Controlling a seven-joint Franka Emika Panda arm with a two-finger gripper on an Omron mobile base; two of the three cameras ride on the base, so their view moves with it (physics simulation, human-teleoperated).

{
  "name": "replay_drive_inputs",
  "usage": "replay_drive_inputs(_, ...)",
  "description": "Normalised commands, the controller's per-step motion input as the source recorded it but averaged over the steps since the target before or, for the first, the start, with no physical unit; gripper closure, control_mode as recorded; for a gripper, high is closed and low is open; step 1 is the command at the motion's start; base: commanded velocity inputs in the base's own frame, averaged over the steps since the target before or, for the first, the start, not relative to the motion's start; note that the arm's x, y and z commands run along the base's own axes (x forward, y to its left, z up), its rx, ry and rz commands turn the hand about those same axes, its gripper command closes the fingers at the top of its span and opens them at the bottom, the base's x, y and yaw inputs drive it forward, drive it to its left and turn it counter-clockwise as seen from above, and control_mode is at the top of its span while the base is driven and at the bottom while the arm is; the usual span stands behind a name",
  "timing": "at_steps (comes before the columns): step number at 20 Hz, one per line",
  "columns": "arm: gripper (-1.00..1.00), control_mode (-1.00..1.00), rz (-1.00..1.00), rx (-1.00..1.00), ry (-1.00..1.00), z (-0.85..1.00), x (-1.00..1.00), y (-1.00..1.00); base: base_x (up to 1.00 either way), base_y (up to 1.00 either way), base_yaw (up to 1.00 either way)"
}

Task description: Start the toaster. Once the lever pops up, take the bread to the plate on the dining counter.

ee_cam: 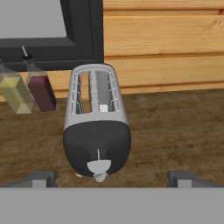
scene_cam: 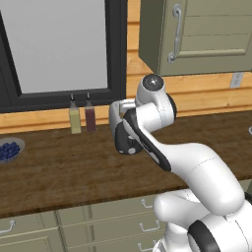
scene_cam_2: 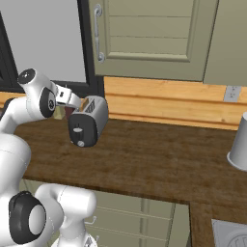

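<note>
Claw: our gripper hung released, its two dark fingertips spread wide at the bottom of the hand view, nothing between them.
Claw position: we saw it poised above and just in front of the toaster, apart from it, with the black front panel sitting between the two tips.
Lever: the lever showed as a small pale tab low on that black panel, a thin slot running up from it; we judged it not yet pressed.
Toaster: it stood on the wooden worktop near the wall, silver sides and two slots open upward; in the right base view we had it just ahead of the hand.
Bread: we could make out a brown slice standing in the left slot in the hand view.
How to do it well: we reckoned one fingertip should come down squarely on the tab and push along the slot, not across it, so the light toaster would not tip or skid.
Neighbours: two slim bottles stood just beside the toaster, worth keeping clear of.
Further out: a bowl of blueberries sat well apart along the worktop.
Writing: we read no brand, label or lettering anywhere.
</note>
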Motion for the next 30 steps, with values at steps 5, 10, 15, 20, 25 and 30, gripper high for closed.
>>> replay_drive_inputs(5,-1.0,-1.0,0.0,0.0,0.0,0.0,0.0,0.0,0.0,0.0,0.0)
replay_drive_inputs(10,-1.0,-1.0,0.0,0.0,0.0,0.0,0.0,0.0,0.0,0.0,0.0)
replay_drive_inputs(15,-1.0,-1.0,0.0,0.0,0.0,0.0,0.0,0.0,0.0,0.0,0.0)
replay_drive_inputs(20,-1.0,-1.0,0.0,0.0,0.0,0.0,0.0,0.0,0.0,0.0,0.0)
replay_drive_inputs(25,-1.0,-1.0,0.0,0.0,0.0,0.0,0.0,0.0,0.0,0.0,0.0)
replay_drive_inputs(30,-1.0,-1.0,0.0,0.0,0.0,0.0,0.0,0.0,0.0,0.0,0.0)
